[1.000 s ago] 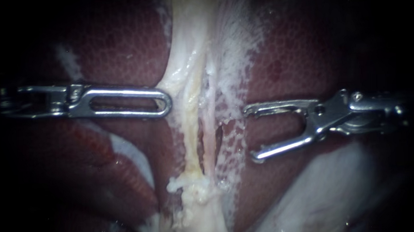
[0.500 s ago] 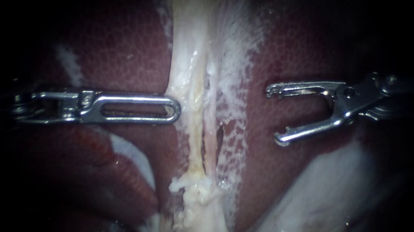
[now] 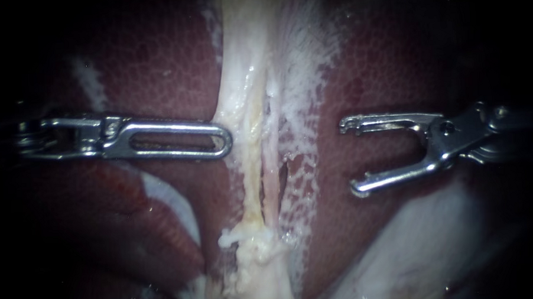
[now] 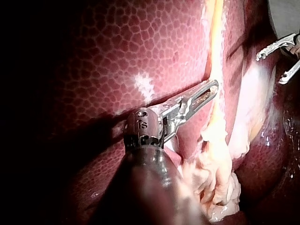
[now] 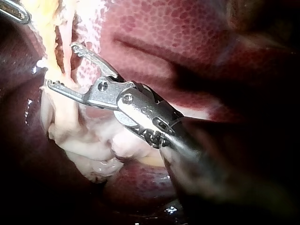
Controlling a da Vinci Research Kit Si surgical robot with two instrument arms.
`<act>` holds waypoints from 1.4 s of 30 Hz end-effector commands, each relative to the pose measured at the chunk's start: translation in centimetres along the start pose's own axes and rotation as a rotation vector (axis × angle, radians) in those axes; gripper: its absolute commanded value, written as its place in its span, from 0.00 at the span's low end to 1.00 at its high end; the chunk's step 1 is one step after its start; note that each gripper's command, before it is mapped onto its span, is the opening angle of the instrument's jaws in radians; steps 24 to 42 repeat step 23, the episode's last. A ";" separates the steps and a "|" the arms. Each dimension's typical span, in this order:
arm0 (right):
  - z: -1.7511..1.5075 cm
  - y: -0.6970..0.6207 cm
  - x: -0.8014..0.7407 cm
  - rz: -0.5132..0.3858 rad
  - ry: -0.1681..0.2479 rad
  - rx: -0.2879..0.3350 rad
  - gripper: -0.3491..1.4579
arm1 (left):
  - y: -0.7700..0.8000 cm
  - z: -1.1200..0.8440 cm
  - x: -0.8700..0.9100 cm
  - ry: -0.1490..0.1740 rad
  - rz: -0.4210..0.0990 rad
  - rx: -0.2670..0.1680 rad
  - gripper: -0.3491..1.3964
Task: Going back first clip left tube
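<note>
Two thin tubes run down the middle between liver lobes: a yellowish left tube [image 3: 250,168] and a pinkish right tube [image 3: 270,182]. No clip shows on either. My left instrument [image 3: 222,139] comes in level, its slotted jaws shut and holding the pale strand's left edge. My right instrument [image 3: 349,158] stands well right of the tubes, its jaws wide open over liver with nothing between them. In the right wrist view, the right instrument [image 5: 61,65] opens toward the tubes [image 5: 63,42]. The left wrist view shows the left instrument [image 4: 213,86] beside the yellow tube [image 4: 216,56].
Dark red liver [image 3: 157,64] lies on both sides of the tubes. White filmy tissue [image 3: 302,77] covers the liver right of them. A pale lumpy stump [image 3: 253,268] sits where the tubes end. Smooth whitish tissue [image 3: 423,238] lies under the right instrument.
My right instrument has drawn back to the right, away from the tubes, its jaws still open. My left instrument has slid slightly right, toward the strand, and stays shut.
</note>
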 end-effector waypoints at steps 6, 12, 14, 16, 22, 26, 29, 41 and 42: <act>0.01 0.01 0.00 0.000 0.000 -0.001 0.52 | 0.00 0.01 0.01 0.001 0.002 0.001 0.00; 0.01 0.01 0.00 0.000 0.000 -0.001 0.52 | 0.00 0.01 0.01 0.001 -0.004 0.001 0.00; 0.01 0.01 0.00 0.000 0.000 -0.001 0.52 | 0.00 0.01 0.01 0.001 -0.004 0.001 0.00; 0.01 0.01 0.00 0.000 0.000 -0.001 0.52 | 0.00 0.01 0.01 0.001 -0.004 0.001 0.00; 0.00 0.01 -0.01 -0.006 0.000 0.000 0.52 | 0.00 0.01 0.01 0.001 -0.004 0.001 0.00; 0.00 0.01 0.00 -0.006 0.000 0.000 0.52 | 0.00 0.01 0.01 0.001 -0.004 0.001 0.00; 0.00 0.01 0.00 -0.006 0.000 0.000 0.52 | 0.00 0.01 0.01 0.001 -0.004 0.001 0.00; 0.00 0.01 0.00 -0.006 0.000 0.000 0.52 | 0.00 0.01 0.01 0.001 -0.004 0.001 0.00; 0.00 0.01 0.00 -0.006 0.000 0.000 0.52 | 0.00 0.01 0.01 0.001 -0.004 0.001 0.00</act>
